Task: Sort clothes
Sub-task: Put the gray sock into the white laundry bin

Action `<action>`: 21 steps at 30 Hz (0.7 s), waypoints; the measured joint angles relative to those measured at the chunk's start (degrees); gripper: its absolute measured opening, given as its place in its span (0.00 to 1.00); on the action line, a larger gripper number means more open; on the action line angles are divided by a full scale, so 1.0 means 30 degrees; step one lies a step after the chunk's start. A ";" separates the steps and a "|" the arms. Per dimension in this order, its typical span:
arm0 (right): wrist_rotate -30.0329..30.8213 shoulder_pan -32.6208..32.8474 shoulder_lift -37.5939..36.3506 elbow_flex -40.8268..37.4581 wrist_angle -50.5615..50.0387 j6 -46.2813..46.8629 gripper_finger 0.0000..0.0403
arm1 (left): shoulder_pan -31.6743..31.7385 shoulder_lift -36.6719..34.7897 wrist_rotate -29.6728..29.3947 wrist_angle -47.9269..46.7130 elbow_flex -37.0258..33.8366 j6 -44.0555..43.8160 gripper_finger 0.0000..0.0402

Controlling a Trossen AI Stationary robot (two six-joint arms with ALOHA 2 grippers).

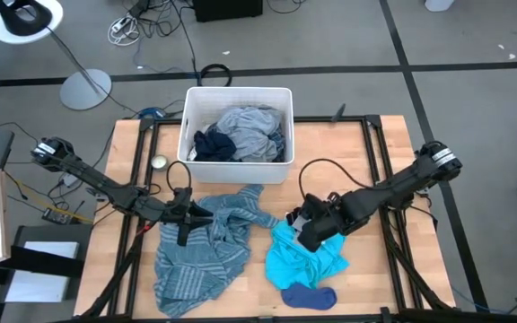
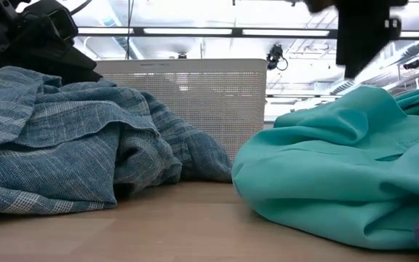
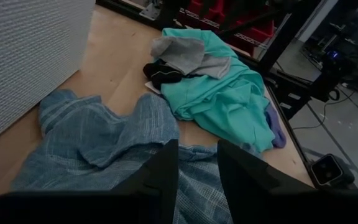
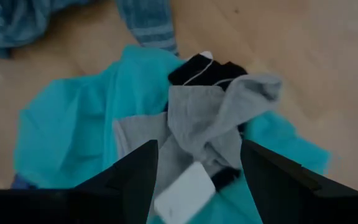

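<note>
Two dark robot arms work over a wooden table (image 1: 366, 161) strewn with laundry. The left gripper (image 1: 185, 218) sits low over the grey-blue striped top (image 1: 200, 251), which lies crumpled on the table's left-centre just in front of the white plastic bin (image 1: 237, 172); in the left wrist view its fingers (image 3: 166, 174) stand slightly apart above the fabric, with no cloth visibly caught between them. The right gripper (image 1: 311, 226) hovers over the turquoise garment (image 1: 302, 260), heaped on the right-centre of the table, its jaws spread wide on either side of a small grey piece of fabric (image 4: 207, 130) that lies on the turquoise cloth beside a black white-striped piece (image 4: 204, 70). A dark blue sock (image 1: 308, 296) rests against the near edge of the turquoise heap. Inside the bin lie a grey shirt (image 1: 251, 130) and a navy garment (image 1: 212, 146), side by side. From table height, the striped top and the turquoise garment sit apart, bare wood between them, the bin behind.
</note>
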 joint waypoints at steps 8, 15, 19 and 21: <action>-0.0419 -0.1142 0.0000 -0.4338 0.5131 0.0437 0.57 | 0.0000 0.0000 0.0379 -0.0011 0.0000 -0.0143 0.29; -0.0729 -0.1737 0.0000 -0.5119 0.5625 -0.0203 0.25 | 0.0000 0.0000 0.0434 -0.0014 0.0000 -0.0299 0.29; -0.1113 -0.1754 0.0007 -0.3286 0.3964 -0.1644 0.04 | 0.0000 0.0000 0.0446 -0.0044 0.0000 -0.0415 0.29; -0.0980 -0.1816 0.0007 -0.1690 0.1891 -0.1858 0.03 | 0.0002 0.0000 0.0502 -0.0065 0.0000 -0.0415 0.29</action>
